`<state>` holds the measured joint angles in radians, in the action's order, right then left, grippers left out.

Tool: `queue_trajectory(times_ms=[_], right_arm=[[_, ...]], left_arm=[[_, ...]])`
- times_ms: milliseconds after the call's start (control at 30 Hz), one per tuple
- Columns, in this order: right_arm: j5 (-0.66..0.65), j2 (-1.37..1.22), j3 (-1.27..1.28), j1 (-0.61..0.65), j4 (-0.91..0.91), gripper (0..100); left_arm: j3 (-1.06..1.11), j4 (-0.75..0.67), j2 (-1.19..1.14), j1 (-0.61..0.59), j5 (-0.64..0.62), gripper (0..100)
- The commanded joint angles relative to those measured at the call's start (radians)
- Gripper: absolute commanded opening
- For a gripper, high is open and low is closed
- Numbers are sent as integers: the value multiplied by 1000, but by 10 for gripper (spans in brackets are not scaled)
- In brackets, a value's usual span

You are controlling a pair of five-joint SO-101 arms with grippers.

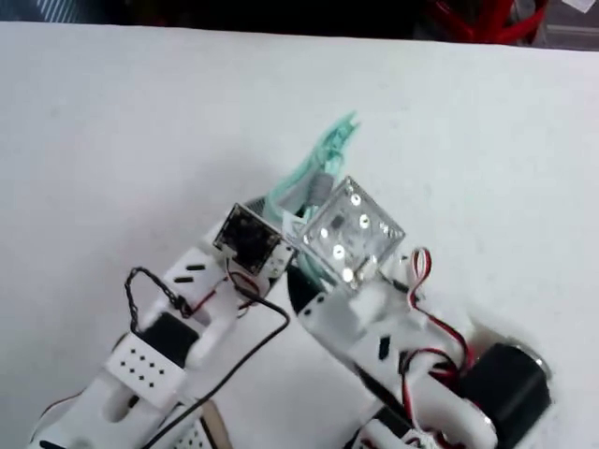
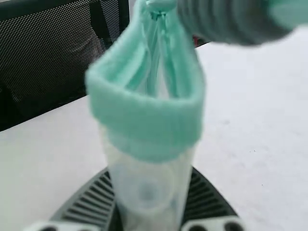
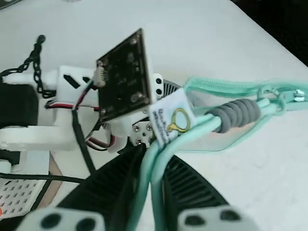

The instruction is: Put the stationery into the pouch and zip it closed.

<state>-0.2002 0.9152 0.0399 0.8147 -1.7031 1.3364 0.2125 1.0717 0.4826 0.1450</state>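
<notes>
Mint-green pouch (image 1: 314,173) with a clear, see-through body against a plain white table (image 1: 112,122). A ribbed grey sleeve (image 3: 236,114) and a white label (image 3: 172,119) printed with a yellow ring show on it. The left arm (image 1: 159,355) and right arm (image 1: 393,337) are white with black motors, red-and-black wires (image 1: 416,271) and a black chain-patterned cable (image 1: 154,285). The left gripper (image 2: 149,207) and right gripper (image 3: 149,187) are dark and ridged in stripes. A black, finely dotted mesh (image 2: 48,53) stands behind.

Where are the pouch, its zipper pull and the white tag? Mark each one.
pouch (image 2: 144,120), left wrist view, on its mint green rim band.
zipper pull (image 3: 280,94), right wrist view, on its metal loop.
tag (image 3: 172,120), right wrist view, middle of its white face.
</notes>
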Motion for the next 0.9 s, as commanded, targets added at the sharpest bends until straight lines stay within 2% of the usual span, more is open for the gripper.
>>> queue_trajectory(times_ms=[0, 133, 300, 500, 667, 767, 867], right_arm=[[-44, 13, -66, 53, -15, 18], [-87, 13, -66, 110, -16, 18], [-121, 5, -66, 255, -21, 18], [-238, 4, -12, 234, -19, 18], [-374, 12, 32, -56, -16, 19], [-434, 8, -8, -318, -7, 22], [-405, 5, -44, -598, 74, 75]], left_arm=[[-12, -26, -1, -16, 5, 22], [-12, -26, -2, -18, 5, 22], [-26, -46, -4, -70, 3, 22], [-28, -46, -4, -93, -54, 22], [-28, -46, 1, -93, -52, 22], [-26, -46, 2, -93, -52, 22], [-25, -46, 2, -90, -52, 22]])
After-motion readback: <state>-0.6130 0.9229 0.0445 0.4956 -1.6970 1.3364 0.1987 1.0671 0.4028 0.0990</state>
